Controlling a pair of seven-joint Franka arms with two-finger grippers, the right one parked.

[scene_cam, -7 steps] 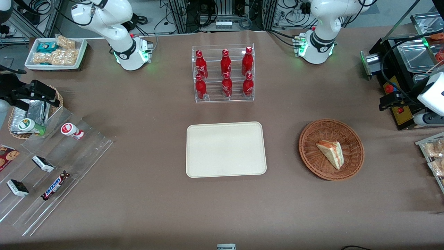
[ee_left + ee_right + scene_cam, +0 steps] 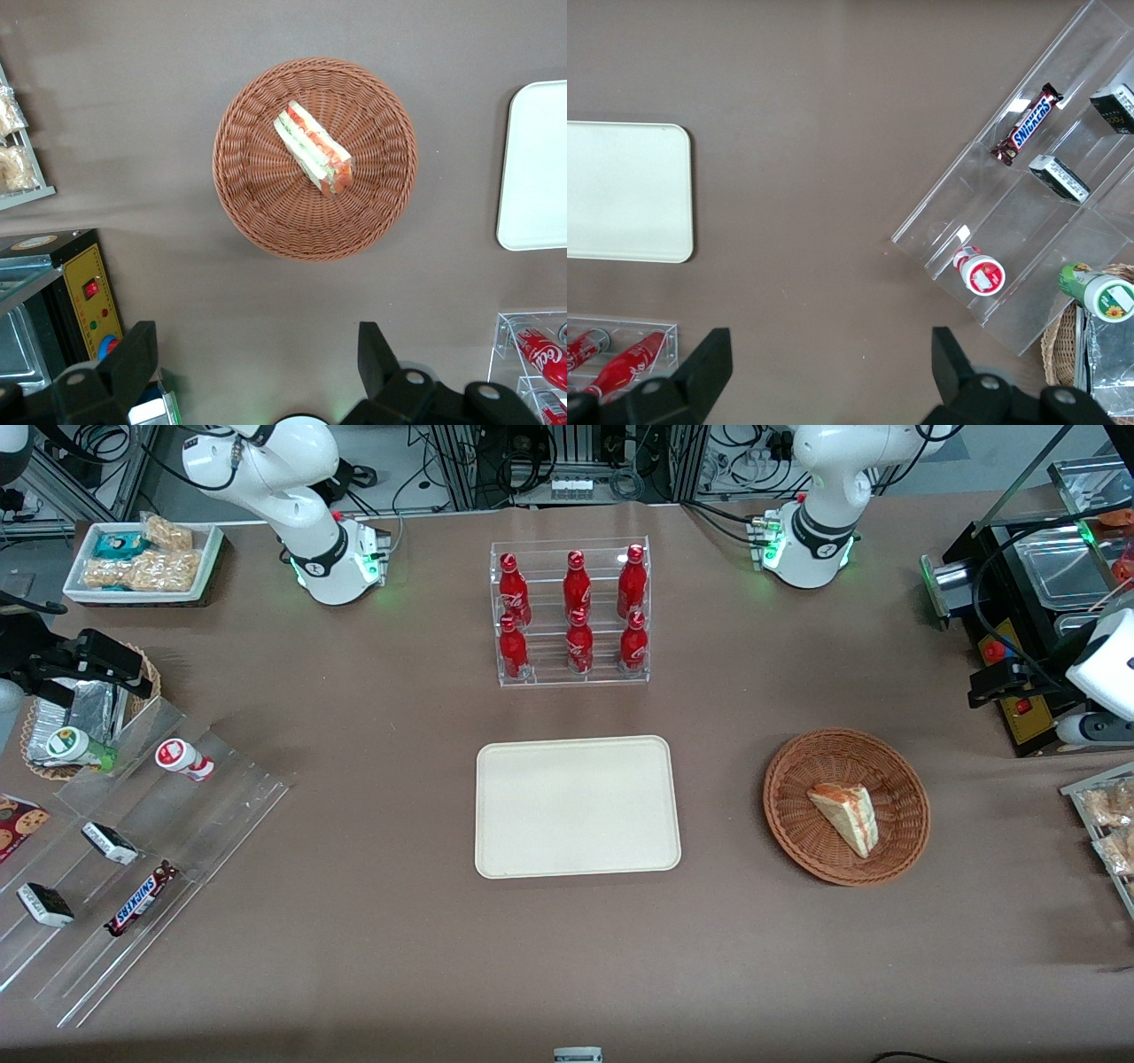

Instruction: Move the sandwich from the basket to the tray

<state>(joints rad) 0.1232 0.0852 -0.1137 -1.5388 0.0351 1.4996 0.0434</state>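
The sandwich (image 2: 846, 815) (image 2: 314, 159), a pale wedge with orange-red and green layers, lies in the round reddish-brown wicker basket (image 2: 797, 841) (image 2: 252, 208). The cream tray (image 2: 576, 806) (image 2: 536, 168) lies bare beside the basket, toward the parked arm's end of the table. My gripper (image 2: 997, 685) (image 2: 257, 363) hangs high over the table toward the working arm's end, farther from the front camera than the basket. It is open, its black fingers (image 2: 137, 359) wide apart with nothing between them.
A clear rack of red bottles (image 2: 571, 615) (image 2: 540, 354) stands farther from the front camera than the tray. A black machine with a yellow panel (image 2: 1019, 713) (image 2: 84, 288) sits beside the gripper. Packaged snacks (image 2: 1107, 824) (image 2: 13, 150) lie nearby. A stepped acrylic rack (image 2: 142, 850) holds snack bars.
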